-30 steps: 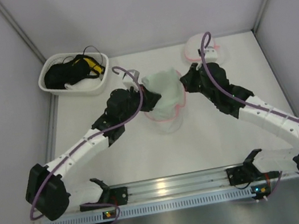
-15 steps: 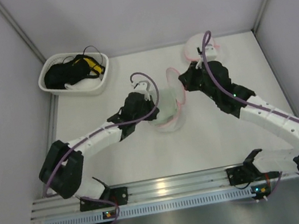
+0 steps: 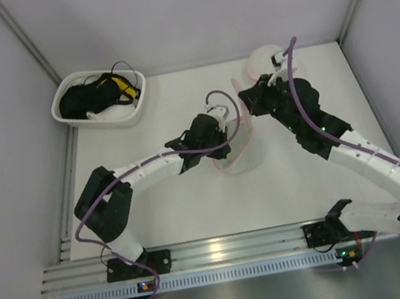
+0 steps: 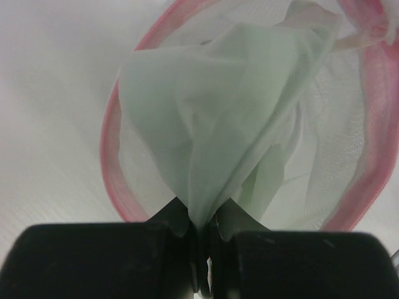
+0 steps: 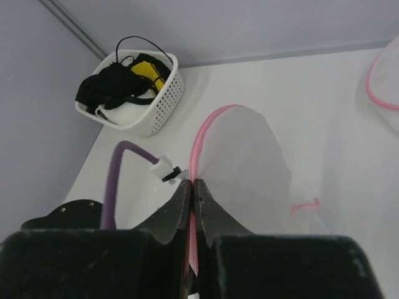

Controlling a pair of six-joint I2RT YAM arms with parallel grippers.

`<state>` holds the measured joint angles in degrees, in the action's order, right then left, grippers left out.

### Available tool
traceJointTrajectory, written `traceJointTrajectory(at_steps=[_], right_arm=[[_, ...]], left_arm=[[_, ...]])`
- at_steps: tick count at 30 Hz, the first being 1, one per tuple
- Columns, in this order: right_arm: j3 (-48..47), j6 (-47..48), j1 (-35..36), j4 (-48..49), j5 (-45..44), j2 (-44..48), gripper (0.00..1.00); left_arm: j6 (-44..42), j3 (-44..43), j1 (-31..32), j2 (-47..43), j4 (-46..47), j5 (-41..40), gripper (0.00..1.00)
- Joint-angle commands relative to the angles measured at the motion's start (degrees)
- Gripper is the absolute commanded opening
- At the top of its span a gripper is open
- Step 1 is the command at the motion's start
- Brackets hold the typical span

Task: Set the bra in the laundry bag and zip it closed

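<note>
The bra (image 4: pixel 218 124), pale and crumpled, sits in the middle of the left wrist view. Its lower end is pinched between the clenched fingers of the left gripper (image 4: pixel 201 227), and its bulk lies inside the open mouth of the bag (image 5: pixel 243 165). The bag's pink zipper rim curves around the bra on both sides. In the top view the bag stands at the centre of the tabletop (image 3: pixel 169 193), mouth turned towards the left gripper. The right gripper (image 5: pixel 192 190) is clamped on the pink rim at the bag's upper edge, holding it up. A second mesh pouch (image 3: pixel 260 61) lies at upper right. A white basket (image 5: pixel 165 93) holding a black tangle (image 5: pixel 109 87) sits at upper left.
</note>
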<state>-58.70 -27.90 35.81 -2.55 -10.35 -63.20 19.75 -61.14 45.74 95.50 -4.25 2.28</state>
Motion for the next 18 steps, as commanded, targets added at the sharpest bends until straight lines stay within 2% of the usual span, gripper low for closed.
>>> traceJointTrajectory(at_steps=[1, 6, 7, 9, 10, 12, 15, 18], right_arm=[[0.60, -0.14, -0.48, 5.01, -0.01, 3.17, 0.00], [1.48, 1.27, -0.57, 3.95, -2.22, 5.54, 0.00], [1.74, 1.27, -0.74, 3.78, -2.22, 5.72, 0.00], [2.88, 0.57, -0.74, 3.51, -2.22, 6.15, 0.00], [3.41, 0.31, -0.74, 3.25, -2.57, 6.33, 0.00], [3.85, 0.22, -0.92, 2.72, -2.92, 6.86, 0.00], [4.82, 0.30, -1.53, 0.18, -3.45, 7.91, 0.00], [6.13, 0.13, -2.59, -0.79, -2.49, 9.14, 0.00]], left_arm=[[-0.24, -3.63, 0.32, 4.42, -3.39, 3.25, 0.00], [-0.50, -4.16, 0.41, 4.78, -3.66, 5.37, 0.01], [-0.33, -4.42, 0.41, 4.34, -3.75, 3.80, 0.17], [0.29, -5.30, 0.41, 2.85, -3.66, 2.29, 0.38], [0.55, -5.74, 0.32, 1.71, -3.66, 0.37, 0.61], [0.73, -6.09, 0.32, 0.39, -3.66, -0.35, 0.67], [1.26, -6.71, 0.14, -2.68, -4.71, -4.91, 0.94], [1.26, -6.80, -0.65, -7.07, -6.64, -7.46, 0.97]])
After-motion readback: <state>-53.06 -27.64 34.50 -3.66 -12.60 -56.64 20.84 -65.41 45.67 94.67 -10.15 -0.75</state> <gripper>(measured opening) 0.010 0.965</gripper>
